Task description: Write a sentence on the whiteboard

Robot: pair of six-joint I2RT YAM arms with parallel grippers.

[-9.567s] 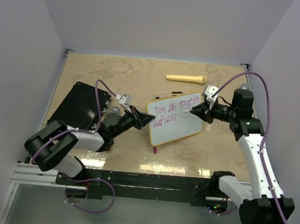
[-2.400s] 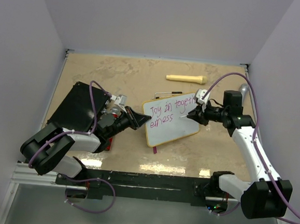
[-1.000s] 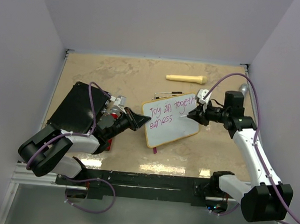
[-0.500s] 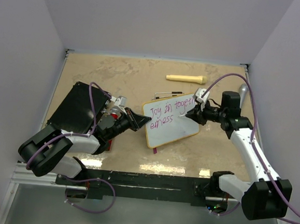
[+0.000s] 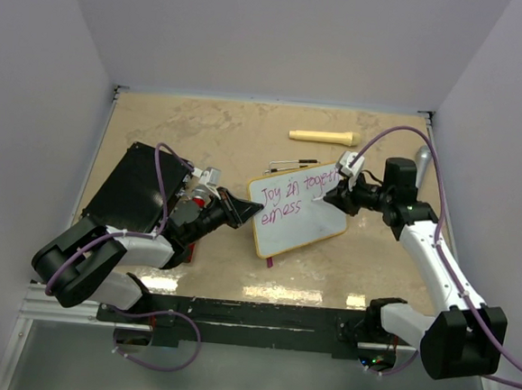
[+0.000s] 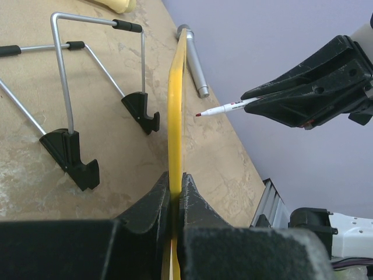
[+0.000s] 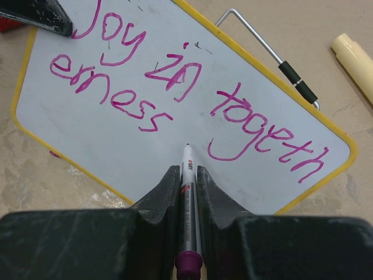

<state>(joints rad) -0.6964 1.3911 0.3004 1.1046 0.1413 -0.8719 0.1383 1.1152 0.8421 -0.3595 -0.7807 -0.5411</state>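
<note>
**Marker tip just clear of the board, blank patch straight ahead**

Your right gripper [image 7: 186,175] is pinched tight on the marker [image 7: 187,158]. The barrel lies along the fingers and the tip pokes out in front. Follow that tip forward: it aims at the whiteboard [image 7: 111,149], at the bare white patch right of "erness" and under "togeth". The left wrist view shows the board edge-on, and there the tip stands just off the writing face, not touching it. So the coming move, as I judge it, is a short push along the marker's own axis. After that, your strokes run along the board's long side toward its right-hand end.

The sentence [image 7: 175,96] fills the upper line nearly corner to corner. The second line stops about midway, so your room is to the right and below.

Your left gripper [image 6: 175,186] is clamped on the yellow rim at the corner beside "Joy". It holds the board tilted up near the middle of the table [image 5: 239,126], long side running near-left to far-right. The wire stand [image 6: 70,76] lies on the table behind it. The right arm is the nearer one to write; the left only steadies.
</note>
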